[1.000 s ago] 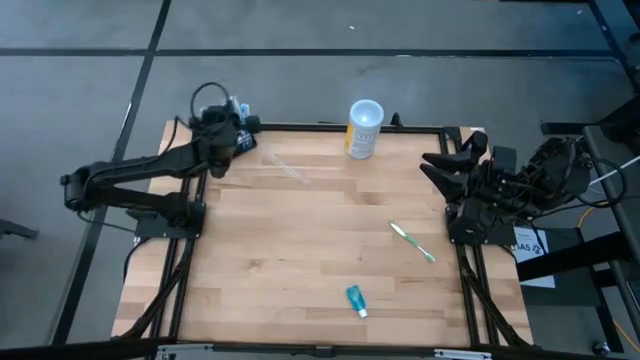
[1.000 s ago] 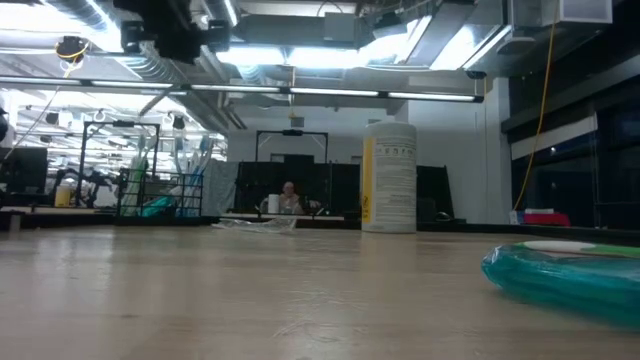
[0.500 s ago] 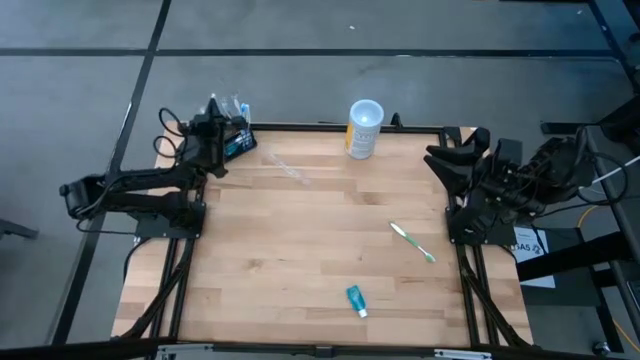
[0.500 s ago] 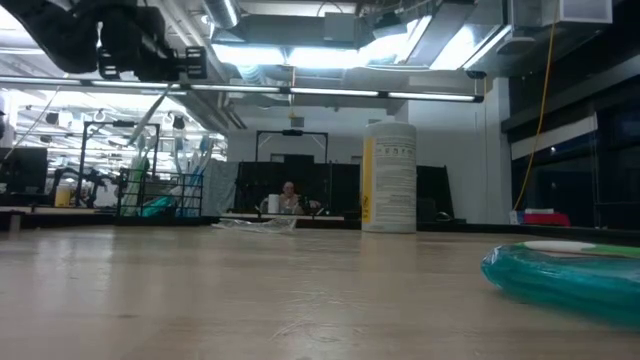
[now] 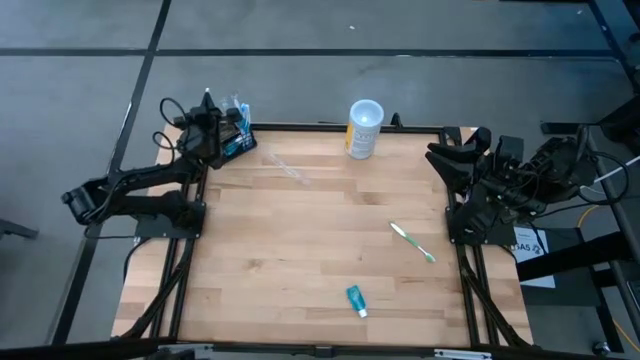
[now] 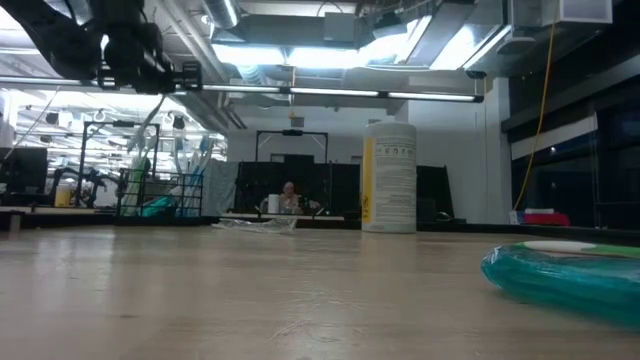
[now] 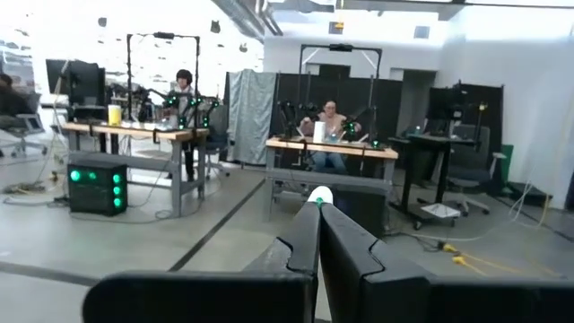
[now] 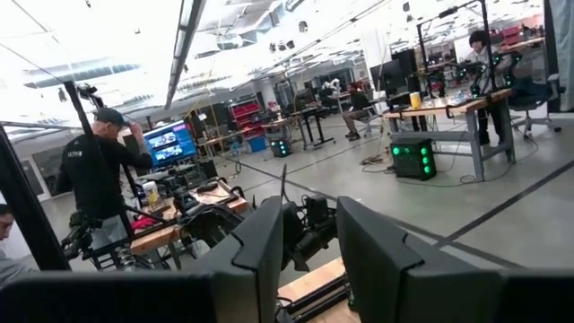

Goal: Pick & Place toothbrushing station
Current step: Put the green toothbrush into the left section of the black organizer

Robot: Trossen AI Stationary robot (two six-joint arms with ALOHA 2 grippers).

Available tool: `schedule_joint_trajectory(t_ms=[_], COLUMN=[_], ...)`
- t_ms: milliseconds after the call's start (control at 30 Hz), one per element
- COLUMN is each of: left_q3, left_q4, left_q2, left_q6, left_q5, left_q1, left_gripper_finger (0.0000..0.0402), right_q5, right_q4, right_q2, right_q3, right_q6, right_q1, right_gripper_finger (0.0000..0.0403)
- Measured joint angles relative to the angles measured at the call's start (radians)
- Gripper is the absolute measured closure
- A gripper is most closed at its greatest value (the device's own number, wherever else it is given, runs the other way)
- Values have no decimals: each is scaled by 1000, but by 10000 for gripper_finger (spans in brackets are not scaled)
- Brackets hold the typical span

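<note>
I see my left pincer (image 5: 208, 122) raised at the table's (image 5: 300, 250) far left corner, well left of the white-and-yellow cup (image 5: 364, 128), its fingers (image 7: 309, 238) pressed together with a toothbrush between them. The toothbrushing station (image 5: 236, 140) sits just beside that pincer on the cup's side. My right pincer (image 5: 448, 160) waits at the table's right edge, right of the cup, fingers (image 8: 269, 238) spread and empty
</note>
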Motion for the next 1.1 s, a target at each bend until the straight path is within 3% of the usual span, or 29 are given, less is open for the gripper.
schedule_joint_trajectory(t_ms=[233, 467, 800, 967, 1100], left_q3=[-5, -124, -205, -280, -349], left_q4=[35, 288, 285, 266, 369], left_q2=[98, 170, 172, 178, 178], left_q6=[-58, -82, -145, -288, -349], left_q5=[24, -22, -30, 59, 174], left_q1=[23, 22, 0, 17, 22], left_gripper_finger=[400, 400, 398, 376, 350], right_q5=[3, 6, 28, 27, 24], right_q4=[0, -1, -9, -11, -18], right_q2=[0, 0, 0, 0, 0], right_q3=[0, 0, 0, 0, 0], right_q6=[16, 21, 21, 27, 34], right_q1=[0, 0, 0, 0, 0], right_gripper_finger=[293, 293, 293, 293, 293])
